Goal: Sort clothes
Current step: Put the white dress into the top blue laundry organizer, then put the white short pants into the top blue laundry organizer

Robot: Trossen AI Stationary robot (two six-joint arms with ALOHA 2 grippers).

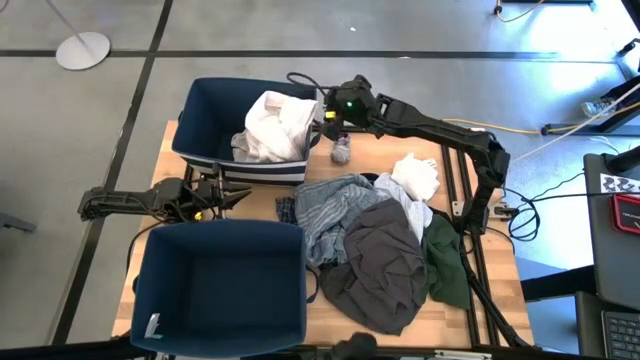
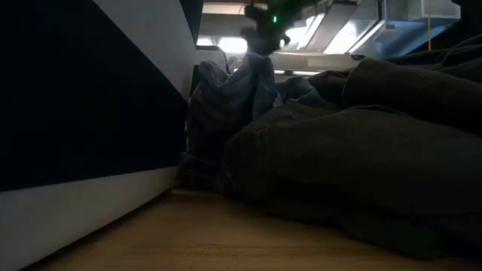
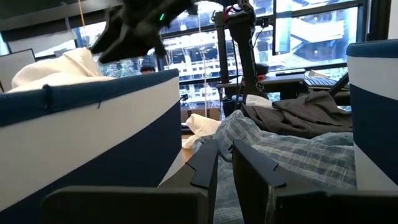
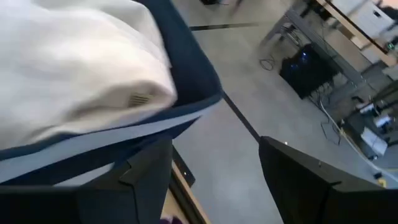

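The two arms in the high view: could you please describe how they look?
Both are dark, jointed arms. The right arm shows a green light near its wrist, and each ends in a gripper, left and right, with two flat black fingers.

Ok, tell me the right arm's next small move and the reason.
Probably pull back to the right, away from the bin. The right claw hangs open and empty at the far bin rim, the white garment already lies inside, and the sock sits nearest on the table.
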